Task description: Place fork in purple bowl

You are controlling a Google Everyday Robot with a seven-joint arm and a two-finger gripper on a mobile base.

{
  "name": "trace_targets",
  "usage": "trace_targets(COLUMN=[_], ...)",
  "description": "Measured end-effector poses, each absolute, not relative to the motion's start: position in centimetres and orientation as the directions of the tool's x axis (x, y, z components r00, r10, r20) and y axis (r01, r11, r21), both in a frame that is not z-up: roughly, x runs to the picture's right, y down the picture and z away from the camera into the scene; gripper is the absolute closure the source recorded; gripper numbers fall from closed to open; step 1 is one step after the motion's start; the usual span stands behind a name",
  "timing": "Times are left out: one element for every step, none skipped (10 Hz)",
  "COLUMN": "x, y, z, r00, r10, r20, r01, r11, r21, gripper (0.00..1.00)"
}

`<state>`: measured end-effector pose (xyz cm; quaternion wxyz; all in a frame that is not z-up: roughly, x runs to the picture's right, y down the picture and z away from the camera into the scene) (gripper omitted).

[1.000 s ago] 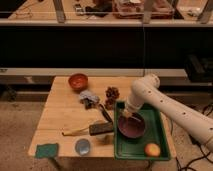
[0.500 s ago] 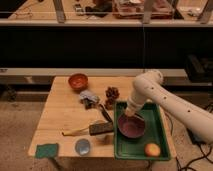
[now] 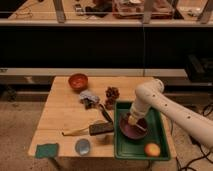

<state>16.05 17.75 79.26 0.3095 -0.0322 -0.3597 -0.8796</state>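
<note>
The white arm reaches in from the right side and bends down over the green tray (image 3: 159, 148), which sits at the desk's (image 3: 60, 115) front right corner. Its end effector (image 3: 131, 120) hangs just above the purple bowl (image 3: 133, 128), over the bowl's back half. The bowl stands inside the tray, toward the tray's left wall and roughly midway front to back.

A small pale tan shape at the tip of the end effector, right over the bowl, appears to be the fork (image 3: 131, 121), though the view is too coarse to be sure, and I cannot tell whether the end effector is gripping it or has let go.

In the tray's front right corner lies a round orange-yellow fruit (image 3: 152, 149). On the bare wood, an orange-red bowl (image 3: 78, 81) stands near the desk's back edge, left of centre. A crumpled grey cloth (image 3: 89, 98) and a dark brown clump (image 3: 112, 94) lie near the middle, the clump close to the tray's back left corner. A pale-handled tool with a dark blocky head (image 3: 92, 129) lies along the front, just left of the tray. A grey-blue disc (image 3: 82, 146) rests at the front edge, and a teal sponge (image 3: 46, 150) sits at the front left corner.
</note>
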Motion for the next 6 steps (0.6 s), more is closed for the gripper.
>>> trace_targets(x=[16.6, 17.1, 17.3, 17.2, 17.1, 17.1], y=[17.7, 17.3, 16.7, 16.4, 16.3, 16.3], z=[79.0, 78.2, 77.4, 76.9, 76.8, 76.8], r00=[-0.802, -0.795, -0.792, -0.79, -0.79, -0.791], r10=[-0.524, -0.534, -0.543, -0.55, -0.553, -0.552], r20=[0.286, 0.287, 0.28, 0.271, 0.264, 0.264], r01=[0.576, 0.585, 0.589, 0.589, 0.587, 0.587], r11=[-0.552, -0.552, -0.556, -0.559, -0.56, -0.56], r21=[0.603, 0.594, 0.586, 0.583, 0.584, 0.585], gripper=[0.2, 0.2, 0.2, 0.2, 0.2, 0.2])
